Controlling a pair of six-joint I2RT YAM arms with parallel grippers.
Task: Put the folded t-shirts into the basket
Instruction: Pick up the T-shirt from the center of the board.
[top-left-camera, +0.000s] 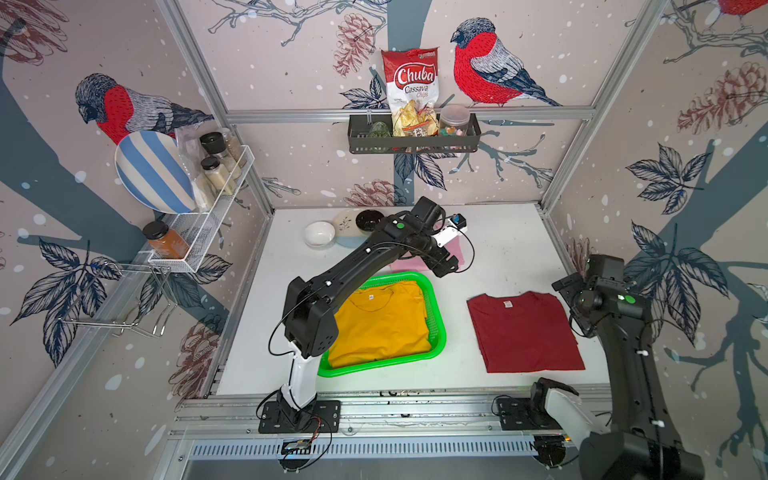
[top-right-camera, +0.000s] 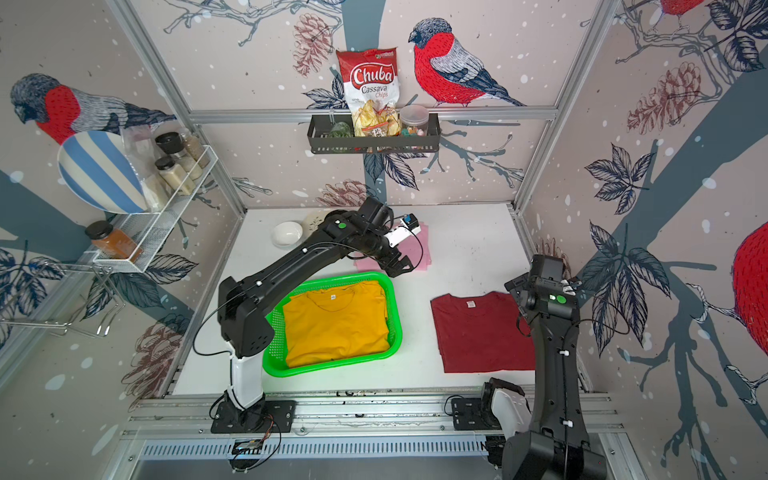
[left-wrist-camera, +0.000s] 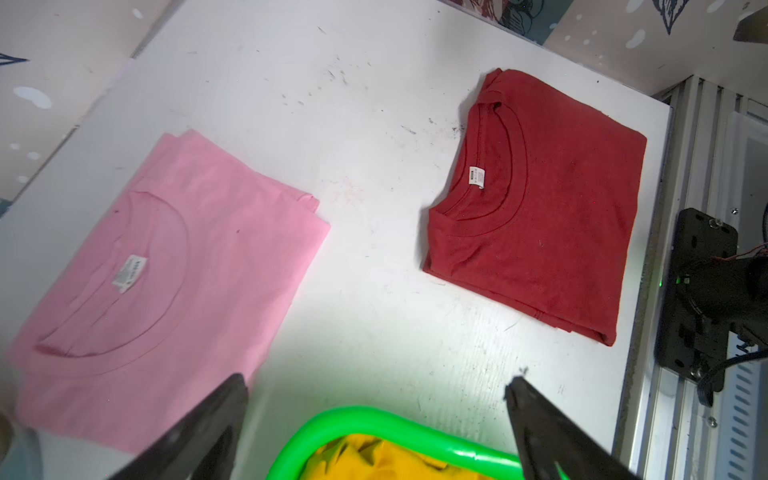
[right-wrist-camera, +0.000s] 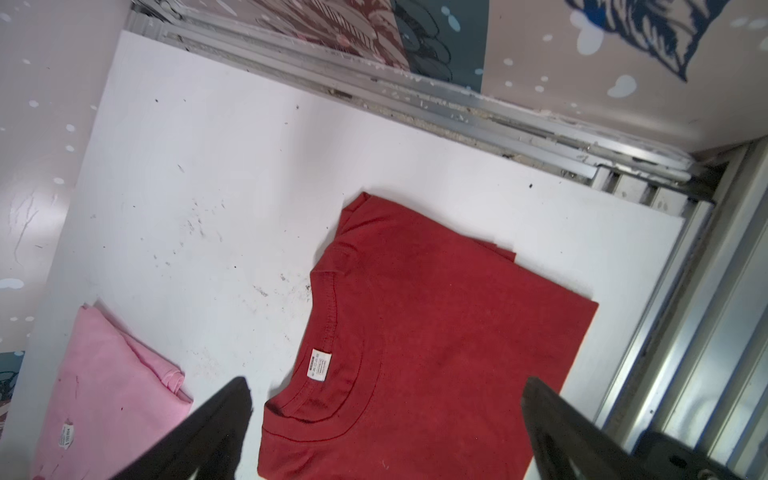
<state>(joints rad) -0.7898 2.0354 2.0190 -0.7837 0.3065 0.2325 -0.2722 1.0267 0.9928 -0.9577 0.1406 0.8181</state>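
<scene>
Nearest my bases, the mustard yellow shirt (top-left-camera: 382, 328) already lies flat in the green basket (top-left-camera: 376, 368). Level with it and well to the right on the tabletop (top-left-camera: 498, 241), the dark red shirt (top-left-camera: 523, 332) lies folded, its collar toward the back wall. My right gripper (right-wrist-camera: 386, 384) hangs over that shirt's collar end, near its far right corner, jaws spread wide with nothing between them. The shirt lies straight below and reaches back toward my base, so I judge the move to be a drop onto the collar edge, then a carry leftward to the basket. Its outline looks close to square, so I cannot name a long axis. Farther off, my left gripper (left-wrist-camera: 376, 381) is stretched out past the basket's far rim, likewise wide open and empty. It tilts down toward the bare table beside the light pink shirt (left-wrist-camera: 145, 257), which lies just beyond the basket. The left arm is nearer the pink shirt, the right arm nearer the red.
</scene>
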